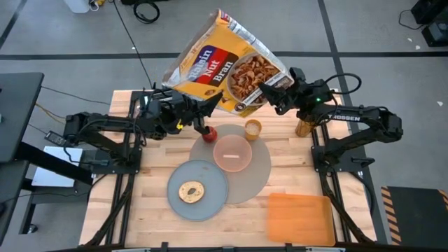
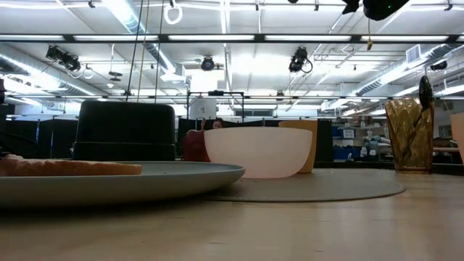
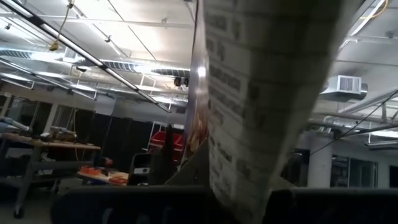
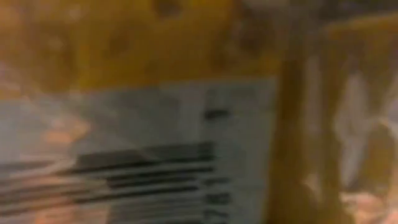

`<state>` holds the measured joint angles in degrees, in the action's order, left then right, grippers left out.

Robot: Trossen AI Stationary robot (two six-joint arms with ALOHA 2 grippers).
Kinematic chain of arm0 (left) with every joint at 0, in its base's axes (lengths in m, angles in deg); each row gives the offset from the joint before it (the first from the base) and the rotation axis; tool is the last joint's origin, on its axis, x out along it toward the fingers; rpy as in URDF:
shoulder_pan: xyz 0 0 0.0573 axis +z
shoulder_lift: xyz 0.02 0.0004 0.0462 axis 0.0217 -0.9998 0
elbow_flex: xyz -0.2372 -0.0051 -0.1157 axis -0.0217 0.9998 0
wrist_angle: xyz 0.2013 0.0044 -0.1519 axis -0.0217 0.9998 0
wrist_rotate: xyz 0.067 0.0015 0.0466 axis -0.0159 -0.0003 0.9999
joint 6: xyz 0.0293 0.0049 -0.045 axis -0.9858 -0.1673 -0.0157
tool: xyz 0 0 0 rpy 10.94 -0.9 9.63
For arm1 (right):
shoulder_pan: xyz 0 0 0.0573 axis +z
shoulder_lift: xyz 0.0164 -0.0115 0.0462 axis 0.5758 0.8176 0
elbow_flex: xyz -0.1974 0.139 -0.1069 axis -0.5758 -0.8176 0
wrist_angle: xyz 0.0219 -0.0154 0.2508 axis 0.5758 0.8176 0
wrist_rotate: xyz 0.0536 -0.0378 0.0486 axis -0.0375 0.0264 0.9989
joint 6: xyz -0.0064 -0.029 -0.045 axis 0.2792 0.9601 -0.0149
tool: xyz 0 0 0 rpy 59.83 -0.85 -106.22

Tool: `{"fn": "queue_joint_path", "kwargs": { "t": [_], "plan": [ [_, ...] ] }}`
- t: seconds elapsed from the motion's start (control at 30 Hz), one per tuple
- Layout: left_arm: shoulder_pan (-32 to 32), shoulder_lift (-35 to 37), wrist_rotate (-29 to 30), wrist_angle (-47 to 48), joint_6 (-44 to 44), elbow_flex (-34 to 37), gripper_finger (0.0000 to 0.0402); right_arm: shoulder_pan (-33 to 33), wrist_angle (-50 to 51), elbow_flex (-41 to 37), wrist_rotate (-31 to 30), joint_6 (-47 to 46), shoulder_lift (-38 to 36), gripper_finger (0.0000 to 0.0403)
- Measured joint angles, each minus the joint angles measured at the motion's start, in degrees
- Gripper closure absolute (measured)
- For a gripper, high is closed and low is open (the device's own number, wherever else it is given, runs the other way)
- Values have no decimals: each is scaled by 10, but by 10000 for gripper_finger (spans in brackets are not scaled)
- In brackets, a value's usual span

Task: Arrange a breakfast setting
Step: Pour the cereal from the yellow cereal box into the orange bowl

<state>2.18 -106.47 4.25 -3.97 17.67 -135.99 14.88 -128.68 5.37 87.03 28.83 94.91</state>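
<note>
A yellow cereal bag (image 1: 225, 63) is held high above the table's far side, between my two grippers. My left gripper (image 1: 207, 105) is shut at its lower left edge, my right gripper (image 1: 269, 91) still closing at its lower right corner. Below, the pink bowl (image 1: 232, 152) stands on the round taupe mat (image 1: 260, 171). The red apple (image 1: 209, 133) and the small orange cup (image 1: 253, 128) sit at the mat's far edge. The bagel (image 1: 190, 191) lies on the grey plate (image 1: 210, 203), which overlaps the mat's left side. The spoon is not in view. My left gripper holds the bag by its lower left edge (image 1: 212, 102), coming from the table's left. The left wrist view shows the bag's printed side (image 3: 261, 106) rising edge-on just past the fingers. The bag is lifted clear of the table. My right gripper is closing on the bag at its lower right corner (image 1: 263, 85), coming from the table's right. The right wrist view is filled by the bag's barcode panel (image 4: 143, 155), which hides the fingers. The bag is tilted, clear of everything below.
A flat orange board (image 1: 299, 217) lies at the near right. A golden crinkled container (image 2: 409, 134) (image 1: 303, 127) stands by the right arm's base. A black shape shows behind the plate in the low view.
</note>
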Motion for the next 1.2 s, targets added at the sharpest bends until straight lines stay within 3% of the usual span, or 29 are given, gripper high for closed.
{"fn": "queue_joint_path", "kwargs": {
  "t": [0.27,0.53,0.7,0.83,1.0,1.2],
  "plan": [
    [0,0,7,13,-3,0,372,-8,-9,0,8,2,0,233],
    [0,51,5,119,-31,0,270,-29,-13,-1,36,-3,-21,252],
    [-3,126,6,268,-34,0,219,-52,-13,-41,37,-3,-79,251],
    [-8,187,10,425,-5,0,208,-62,2,-103,40,-5,-145,252],
    [-8,233,32,569,87,0,218,-42,101,-163,57,-3,-255,252],
    [-10,232,62,688,180,0,228,-11,320,-180,84,17,-401,252]
  ]
}}
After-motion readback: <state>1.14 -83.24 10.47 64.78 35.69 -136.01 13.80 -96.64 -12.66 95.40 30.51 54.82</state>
